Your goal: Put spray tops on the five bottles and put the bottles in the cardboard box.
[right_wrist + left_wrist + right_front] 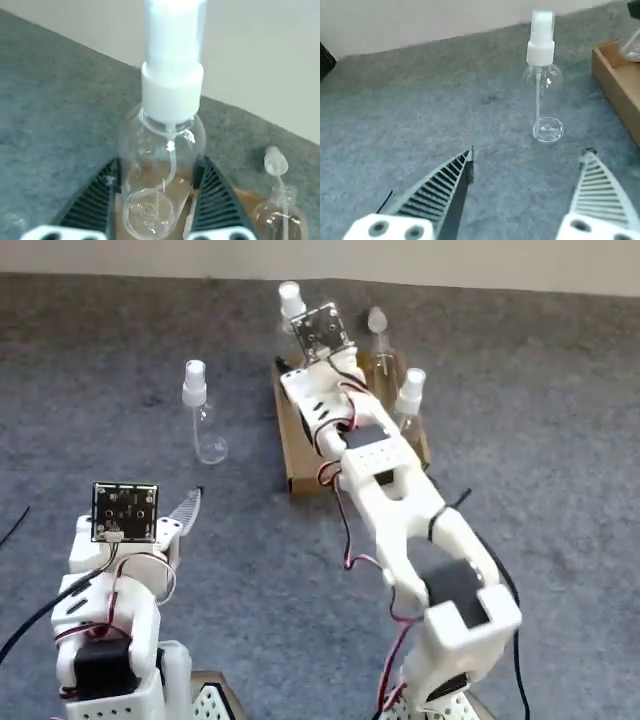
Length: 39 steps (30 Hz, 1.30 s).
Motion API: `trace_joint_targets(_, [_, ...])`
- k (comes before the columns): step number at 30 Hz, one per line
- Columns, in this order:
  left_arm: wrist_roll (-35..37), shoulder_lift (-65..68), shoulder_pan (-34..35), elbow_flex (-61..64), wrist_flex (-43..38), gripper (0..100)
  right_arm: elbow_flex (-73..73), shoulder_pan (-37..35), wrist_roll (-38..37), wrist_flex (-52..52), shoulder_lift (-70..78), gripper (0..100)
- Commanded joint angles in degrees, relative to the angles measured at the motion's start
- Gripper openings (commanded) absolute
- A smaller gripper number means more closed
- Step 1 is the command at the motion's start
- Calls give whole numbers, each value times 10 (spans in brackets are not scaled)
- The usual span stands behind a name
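A grey carpeted worktop [540, 460] runs back to a pale wall [480, 258]. The right arm [400, 500] stretches across the cardboard box [291, 445] and hides most of its inside. Its jaws are clamped on a capped bottle [162, 150], held upright over the box's far end. Two more bottles [409, 397] stand at the box's right side, close beside the arm. The left arm [112, 630] sits near the front with its jaws apart and empty. They face a lone bottle [543, 80] with a spray top, upright on the worktop left of the box and well apart from them.
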<state>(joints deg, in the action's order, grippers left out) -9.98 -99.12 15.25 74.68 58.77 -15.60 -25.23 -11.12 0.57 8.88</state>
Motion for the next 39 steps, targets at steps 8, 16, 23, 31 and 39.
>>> trace_joint_targets(8, [6, -7, 7, 5, -24, 301, 42, 16, 18, -136, 124, 5])
trace_joint_targets(16, [6, -7, 7, 11, -24, 301, 42, 15, 17, -189, 170, 5])
trace_joint_targets(23, [6, -7, 7, 11, -24, 301, 47, 8, 15, -189, 175, 6])
trace_joint_targets(31, [6, -7, 7, 11, -24, 301, 50, 0, 15, -184, 174, 93])
trace_joint_targets(39, [6, -7, 7, 11, -24, 301, 50, -10, 14, -183, 171, 139])
